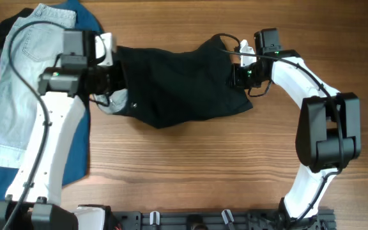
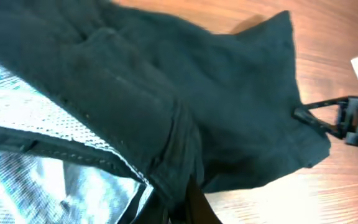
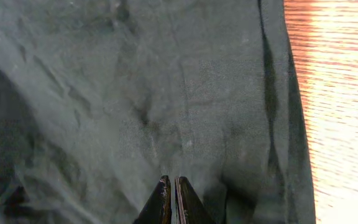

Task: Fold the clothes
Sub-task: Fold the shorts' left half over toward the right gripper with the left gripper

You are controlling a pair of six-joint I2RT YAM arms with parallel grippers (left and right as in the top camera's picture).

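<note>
The black shorts (image 1: 177,86) hang stretched between my two grippers over the middle of the table. My left gripper (image 1: 110,80) is shut on their left end, where the whitish lining (image 2: 36,162) shows; its fingers (image 2: 191,205) are half buried in black fabric (image 2: 185,81). My right gripper (image 1: 241,73) is at the shorts' right edge. In the right wrist view its fingers (image 3: 174,183) are pressed together over the black cloth (image 3: 135,81), pinching a thin layer. The right gripper also shows in the left wrist view (image 2: 347,121), at the cloth's edge.
Pale-blue denim shorts (image 1: 18,83) lie on a deep-blue garment (image 1: 78,153) at the table's left side, under my left arm. Bare wooden tabletop (image 1: 190,172) lies in front of the shorts and to the right (image 3: 340,93).
</note>
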